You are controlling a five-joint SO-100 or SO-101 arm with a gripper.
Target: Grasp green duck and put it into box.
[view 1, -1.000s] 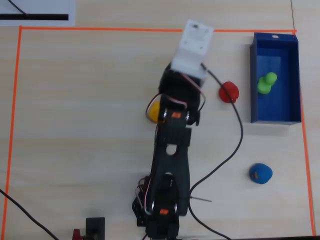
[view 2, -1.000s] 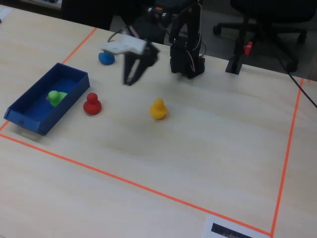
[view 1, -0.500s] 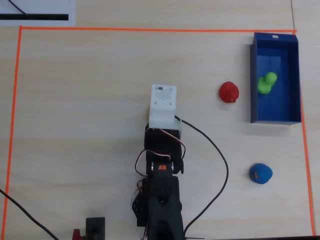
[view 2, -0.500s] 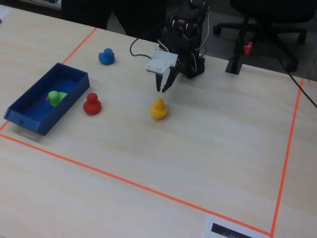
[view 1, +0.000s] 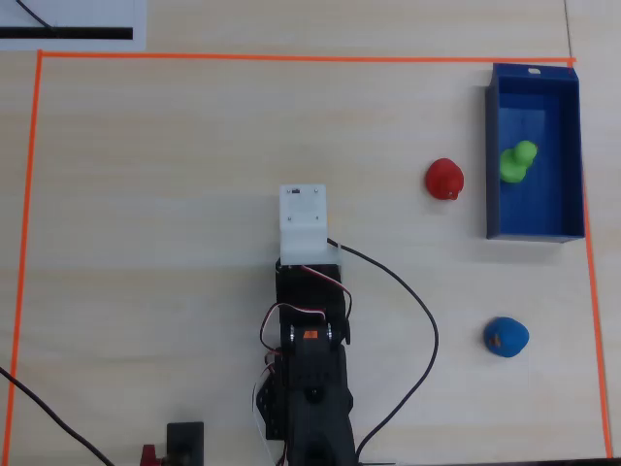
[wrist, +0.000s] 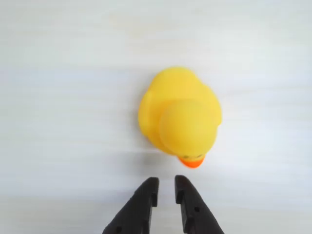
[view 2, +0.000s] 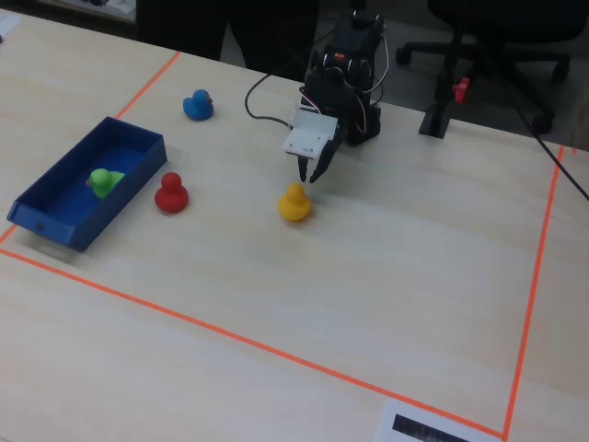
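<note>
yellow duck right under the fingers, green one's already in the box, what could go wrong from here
1. The gripper, nearly shut, hangs just beside the yellow duck; a dip or swing could knock it across the table.
2. Opening and then closing on it would grab the wrong duck; the green duck already lies in the box.
</note>
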